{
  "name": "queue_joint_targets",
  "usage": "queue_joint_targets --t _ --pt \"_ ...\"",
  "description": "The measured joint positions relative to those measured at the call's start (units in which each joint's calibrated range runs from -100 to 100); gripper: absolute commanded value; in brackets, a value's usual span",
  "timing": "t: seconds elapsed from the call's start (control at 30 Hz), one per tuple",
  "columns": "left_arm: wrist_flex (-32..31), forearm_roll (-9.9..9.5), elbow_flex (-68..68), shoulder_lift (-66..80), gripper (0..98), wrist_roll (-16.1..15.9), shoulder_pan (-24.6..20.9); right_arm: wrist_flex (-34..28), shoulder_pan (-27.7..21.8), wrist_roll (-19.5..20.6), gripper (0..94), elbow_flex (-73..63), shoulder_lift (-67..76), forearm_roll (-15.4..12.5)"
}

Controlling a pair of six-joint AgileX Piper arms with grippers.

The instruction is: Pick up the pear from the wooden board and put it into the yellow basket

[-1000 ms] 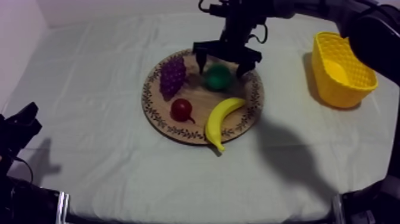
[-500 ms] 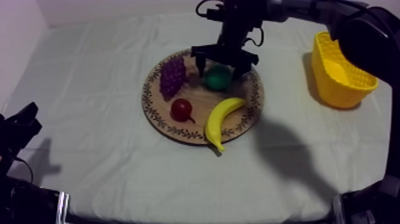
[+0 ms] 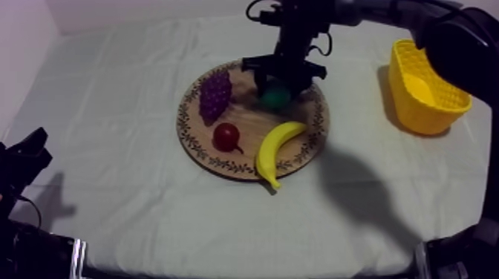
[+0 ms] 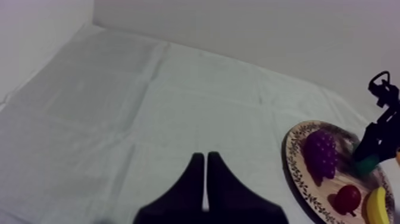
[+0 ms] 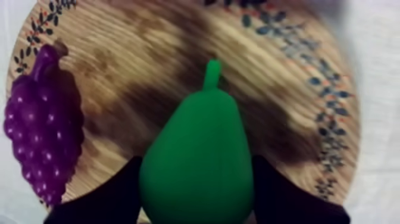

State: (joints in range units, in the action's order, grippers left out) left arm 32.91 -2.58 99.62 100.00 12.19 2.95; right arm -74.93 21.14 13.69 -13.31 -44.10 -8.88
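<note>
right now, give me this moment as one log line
right hand: shut on pear | pear: on board, not in basket | left hand: shut on nothing

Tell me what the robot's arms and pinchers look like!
They're all black. The left arm and the right arm are dark and chunky. The left gripper has two black fingers, wide at the base and narrowing to thin tips. The right gripper has two black fingers too.
</note>
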Motion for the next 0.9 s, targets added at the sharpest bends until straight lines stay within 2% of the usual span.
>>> queue_joint_targets --t 0.2,0.43,0.67,0.9 --pt "0.0 0.0 0.0 0.0 0.1 0.0 0.0 -1.1 -0.6 -0.7 41.7 4.5 8.1 0.6" --pt "0.0 0.0 0.0 0.0 0.1 0.0 0.0 -3.5 -3.6 -0.8 41.8 7.9 21.6 3.2" --pt "0.0 0.0 0.0 0.0 0.1 0.0 0.0 -4.2 -9.4 -1.2 45.1 10.8 34.4 5.2" --pt "0.0 0.0 0.0 0.0 0.1 0.0 0.0 -2.4 -16.4 -3.0 47.5 18.0 40.3 5.5"
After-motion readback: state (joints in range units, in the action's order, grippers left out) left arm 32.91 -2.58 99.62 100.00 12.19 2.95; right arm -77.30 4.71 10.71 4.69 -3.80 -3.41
